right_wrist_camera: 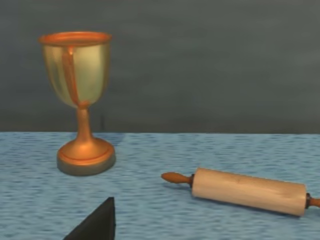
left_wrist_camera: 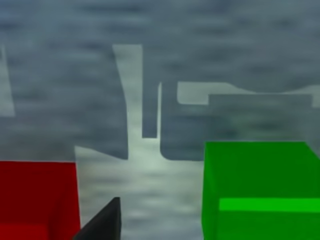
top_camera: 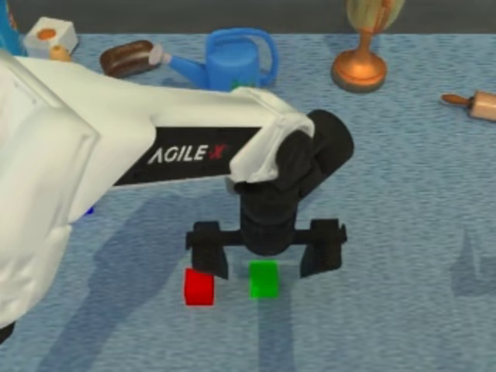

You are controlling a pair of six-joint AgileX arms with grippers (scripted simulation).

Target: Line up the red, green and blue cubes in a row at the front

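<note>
Top view: left fingers (top_camera: 266, 256) spread above green cube (top_camera: 263, 279).

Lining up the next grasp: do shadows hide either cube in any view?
Top view: the left arm's shadow darkens the cloth around the red cube and green cube, yet both read clearly. Left wrist view: pale patches between shadows, cubes vivid. Right wrist view: evenly lit, no cubes.

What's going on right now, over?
Left pincer open above green cube. Red cube beside it, apart. Blue cube mostly hidden. Right arm out of view.
</note>
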